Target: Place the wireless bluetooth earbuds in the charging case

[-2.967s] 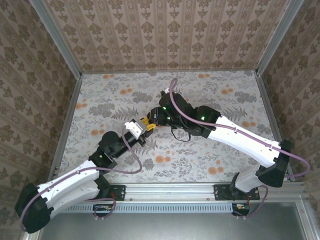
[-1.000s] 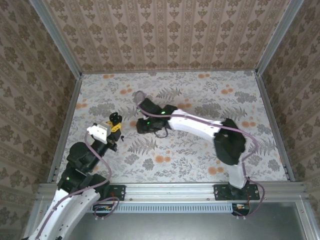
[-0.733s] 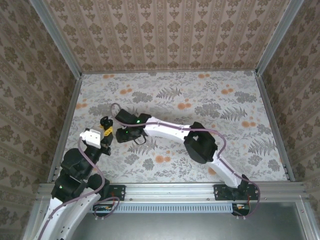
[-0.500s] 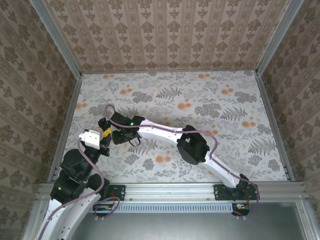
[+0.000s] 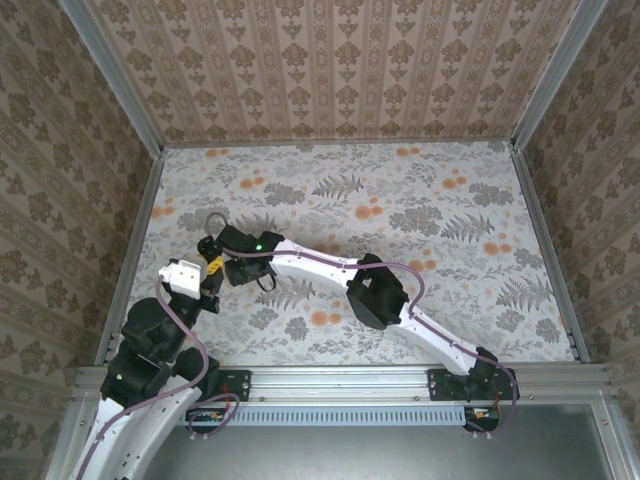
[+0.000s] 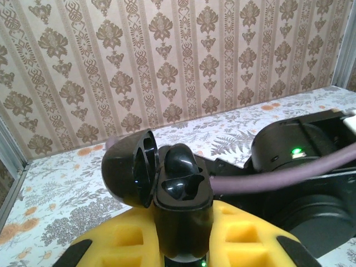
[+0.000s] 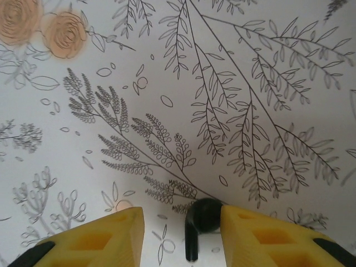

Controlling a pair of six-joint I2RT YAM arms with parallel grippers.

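The charging case (image 6: 181, 208) is glossy black and stands upright between the yellow pads of my left gripper (image 6: 183, 247), which is shut on it. Its lid (image 6: 129, 167) hangs open to the left. One black earbud (image 6: 181, 160) sits in the far socket, and the near socket is hollow. In the top view the left gripper (image 5: 208, 266) holds the case (image 5: 208, 246) at the table's left side. My right gripper (image 7: 181, 233) is open just above the table. A second black earbud (image 7: 204, 218) lies between its pads, touching the right pad (image 7: 261, 236), stem pointing toward the camera.
The right arm (image 5: 320, 268) stretches across the middle of the flowered table, its wrist (image 6: 300, 161) and purple cable (image 6: 261, 182) close behind the case. Patterned walls and a metal rail (image 5: 135, 240) bound the left side.
The right arm has swung left across the table until its gripper is beside the left one. The left arm drew back left with the case. The right jaws widened slightly.
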